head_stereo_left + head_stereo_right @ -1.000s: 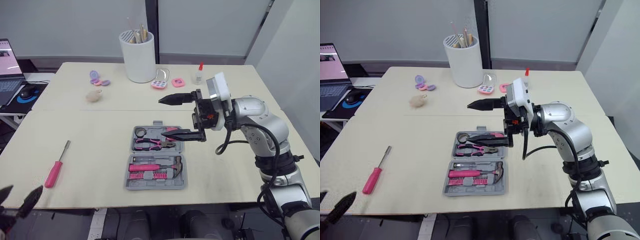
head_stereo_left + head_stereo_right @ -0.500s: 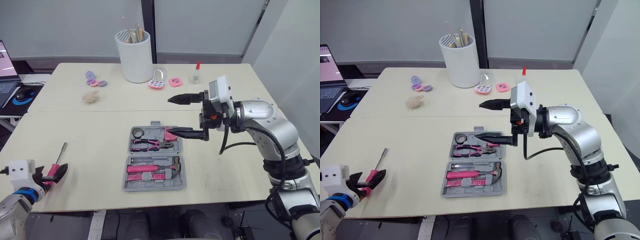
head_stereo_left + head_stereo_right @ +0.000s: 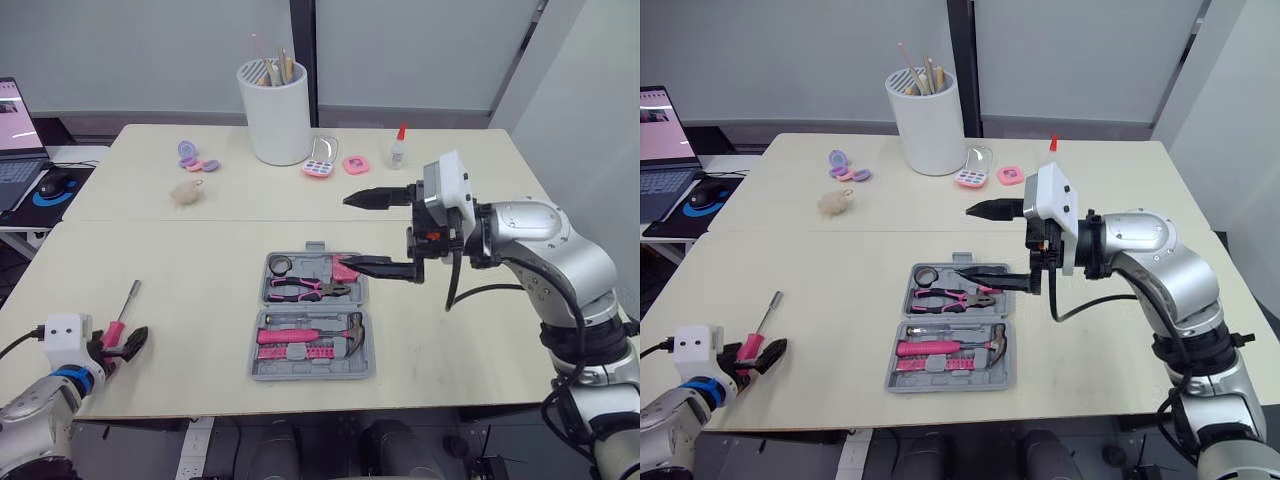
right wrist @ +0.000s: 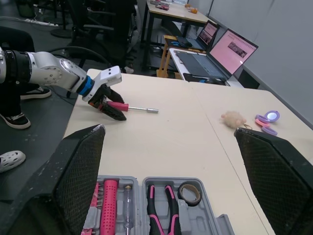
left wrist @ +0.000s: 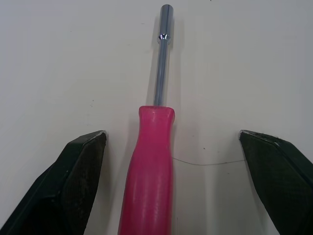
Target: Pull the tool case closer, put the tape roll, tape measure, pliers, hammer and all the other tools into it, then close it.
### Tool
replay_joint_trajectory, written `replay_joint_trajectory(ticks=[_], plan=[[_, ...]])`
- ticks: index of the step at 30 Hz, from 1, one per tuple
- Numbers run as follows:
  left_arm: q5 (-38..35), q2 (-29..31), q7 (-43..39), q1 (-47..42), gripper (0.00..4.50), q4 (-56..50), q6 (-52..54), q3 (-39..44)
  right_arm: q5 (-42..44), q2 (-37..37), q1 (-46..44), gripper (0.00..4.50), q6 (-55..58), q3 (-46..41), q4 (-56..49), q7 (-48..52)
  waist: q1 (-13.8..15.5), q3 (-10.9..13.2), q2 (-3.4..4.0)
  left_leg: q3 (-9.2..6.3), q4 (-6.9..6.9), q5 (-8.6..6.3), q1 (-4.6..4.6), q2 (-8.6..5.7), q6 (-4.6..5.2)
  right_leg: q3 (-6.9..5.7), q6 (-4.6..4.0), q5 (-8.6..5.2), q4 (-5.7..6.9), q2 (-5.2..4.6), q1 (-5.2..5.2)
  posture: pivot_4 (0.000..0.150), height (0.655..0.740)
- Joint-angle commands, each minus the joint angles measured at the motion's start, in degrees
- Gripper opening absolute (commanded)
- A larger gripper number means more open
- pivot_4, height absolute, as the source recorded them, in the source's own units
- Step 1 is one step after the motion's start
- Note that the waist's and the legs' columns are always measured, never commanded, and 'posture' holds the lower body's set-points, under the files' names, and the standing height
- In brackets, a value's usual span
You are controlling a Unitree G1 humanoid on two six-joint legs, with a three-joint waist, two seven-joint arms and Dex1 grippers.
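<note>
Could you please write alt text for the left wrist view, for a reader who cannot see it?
A pink-handled screwdriver lies on the pale table, its handle between the two open black fingers of the left gripper, which do not touch it. Its metal shaft points away from the gripper.

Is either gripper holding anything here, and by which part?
Nothing is held. The left gripper has jaws open astride the screwdriver handle, not touching; the right gripper is open over the tool case.
</note>
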Motion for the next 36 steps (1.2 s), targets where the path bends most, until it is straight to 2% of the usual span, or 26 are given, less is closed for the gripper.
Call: replay_joint_trajectory(ticks=[1,2,12,19,23,26,30,33,36], plan=[[0.33,1.09,1.41,0.15,4.12,0.19,0.12,-0.10,1.34,-0.28,-0.25,4.50,0.00,-1.74,-2.26,-0.70,0.00,0.00,0.00,0.00,0.00,0.00,0.00,0.00,0.00,0.00,0.00,0.00,0.00,0.00,0.00,0.150,0.7400],[0.31,1.08,1.82,0.13,3.97,0.30,0.01,0.11,1.33,-0.20,-0.30,4.50,0.06,-1.72,-2.30,-0.81,0.00,0.00,0.00,0.00,0.00,0.00,0.00,0.00,0.00,-0.01,0.00,0.00,0.00,0.00,0.00,0.150,0.7400],[-0.52,2.35,1.95,-0.41,0.77,0.01,-0.08,0.41,1.38,0.09,0.29,4.50,-0.14,-1.24,-2.14,-0.64,-0.02,0.00,0.00,0.01,0.00,0.00,-0.01,0.01,0.00,0.00,0.00,0.00,0.00,0.00,0.00,0.150,0.7400],[-1.51,3.77,0.53,2.47,0.79,-5.78,2.12,1.25,0.97,0.22,0.72,4.50,-0.68,-1.02,-2.02,-0.47,-0.07,0.01,0.00,-0.01,-0.01,0.00,-0.02,0.02,0.00,-0.01,0.00,0.00,-0.02,0.00,-0.01,0.150,0.7400],[-4.03,5.90,-4.31,8.04,0.79,-16.32,4.77,2.35,0.51,-1.32,1.18,4.50,-0.93,-0.84,-2.04,1.04,-0.06,0.02,0.00,-0.01,-0.02,0.00,-0.04,0.02,-0.01,-0.01,0.00,0.00,-0.05,-0.02,-0.01,0.150,0.7400],[-6.05,9.69,-9.07,11.18,0.79,-24.11,6.75,3.80,-0.47,-2.86,1.53,4.50,-1.70,-0.42,-1.39,2.54,-0.02,0.05,0.01,-0.02,-0.04,-0.01,-0.05,0.02,-0.02,-0.01,0.00,0.00,-0.10,-0.02,-0.01,0.150,0.7400],[-13.86,14.88,-17.35,14.57,0.79,-37.08,14.97,5.63,-0.94,-3.91,1.76,4.50,-2.35,-0.44,-0.24,3.38,0.10,0.10,0.06,-0.09,-0.04,-0.01,-0.07,0.02,-0.02,-0.07,-0.02,-0.01,-0.14,-0.02,0.00,0.150,0.7400],[-20.05,20.92,-24.43,17.29,0.79,-48.15,22.87,4.57,-2.00,-4.11,1.69,4.50,-3.22,-0.05,1.21,3.85,-0.04,0.16,0.16,-0.01,-0.05,-0.01,-0.07,0.01,-0.02,-0.03,-0.01,-0.02,-0.24,-0.04,0.01,0.150,0.7400],[-23.80,24.78,-26.86,15.30,0.79,-54.82,26.91,1.34,-3.14,-3.81,1.91,4.50,-4.13,0.59,1.97,4.15,-0.02,0.22,0.26,0.06,-0.13,-0.01,-0.06,0.00,-0.02,0.01,0.00,-0.01,-0.36,-0.04,0.01,0.150,0.7400]])
